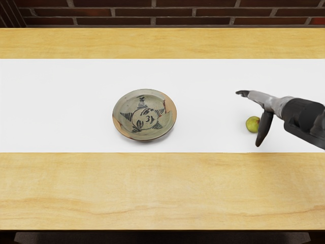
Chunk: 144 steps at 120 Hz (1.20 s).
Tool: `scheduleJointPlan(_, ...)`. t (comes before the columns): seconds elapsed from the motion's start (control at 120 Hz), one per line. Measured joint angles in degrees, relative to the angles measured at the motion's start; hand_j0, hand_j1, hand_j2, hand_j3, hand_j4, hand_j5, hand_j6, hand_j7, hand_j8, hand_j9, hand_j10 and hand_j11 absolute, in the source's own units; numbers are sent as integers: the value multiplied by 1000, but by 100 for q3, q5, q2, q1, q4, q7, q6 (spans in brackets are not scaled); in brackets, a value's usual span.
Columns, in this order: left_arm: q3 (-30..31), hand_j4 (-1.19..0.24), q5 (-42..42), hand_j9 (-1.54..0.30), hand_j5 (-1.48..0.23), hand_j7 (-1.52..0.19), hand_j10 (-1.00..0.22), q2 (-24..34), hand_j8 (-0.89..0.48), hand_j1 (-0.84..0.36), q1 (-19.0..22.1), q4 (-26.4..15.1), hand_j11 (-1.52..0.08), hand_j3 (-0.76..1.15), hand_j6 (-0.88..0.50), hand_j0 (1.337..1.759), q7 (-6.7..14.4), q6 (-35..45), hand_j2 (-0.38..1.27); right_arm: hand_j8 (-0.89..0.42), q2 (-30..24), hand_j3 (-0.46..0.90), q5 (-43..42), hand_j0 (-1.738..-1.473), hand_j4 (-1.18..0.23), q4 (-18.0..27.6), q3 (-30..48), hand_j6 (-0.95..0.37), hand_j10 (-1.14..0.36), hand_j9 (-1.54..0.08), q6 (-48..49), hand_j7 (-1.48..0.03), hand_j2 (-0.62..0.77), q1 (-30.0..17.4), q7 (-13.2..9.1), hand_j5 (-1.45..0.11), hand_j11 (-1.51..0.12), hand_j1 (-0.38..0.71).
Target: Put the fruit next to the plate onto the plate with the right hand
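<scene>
A small yellow-green fruit (252, 124) lies on the white runner, well to the right of the plate. The plate (144, 115) is a grey-green glazed dish with dark painted marks and a brown rim, and nothing lies in it. My right hand (256, 114) reaches in from the right edge, directly over and beside the fruit. Its fingers are spread: one points left above the fruit, another hangs down just right of it. The hand holds nothing, and part of the fruit's right side is hidden behind the lower finger.
A white runner (76, 107) crosses the wooden table (152, 188) from left to right. A brick wall (162, 12) stands behind the table's far edge.
</scene>
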Motion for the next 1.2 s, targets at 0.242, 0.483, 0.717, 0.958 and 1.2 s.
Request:
scheduleJointPlan(0.242,0,0,1,0,0,0,0,0,0,349,0,0,0,0,0,1658,0,0,0,-51,158,0,-556,-1658,-51,-101,-138,-53,-50,-60,-708,-60,-7,-360,-19,-60,-60,-296)
scheduleJointPlan(0.483,0,0,0,0,0,0,0,0,0,349,0,0,0,0,0,1658,0,0,0,-69,311,0,-1221,-1658,-68,-273,-465,-71,-68,-83,-1100,-82,-10,-435,-22,-83,-83,-275)
scheduleJointPlan(0.717,0,0,0,0,0,0,0,0,0,349,0,-1,0,0,0,1658,0,0,0,-130,362,0,-1485,-1658,-129,-347,-565,-132,-128,-161,-1133,-161,-21,-424,-22,-162,-161,-203)
scheduleJointPlan(0.958,0,0,0,0,0,0,0,0,0,349,0,0,0,0,0,1658,0,0,0,-248,425,0,-1522,-1658,-247,-401,-585,-250,-246,-315,-1165,-315,-45,-468,-22,-315,-315,-62)
scheduleJointPlan(1.2,-1,0,0,0,0,0,0,0,0,349,0,0,0,0,0,1658,0,0,0,-380,435,0,-1529,-1658,-379,-405,-580,-381,-378,-487,-1187,-486,-70,-490,-22,-487,-487,97)
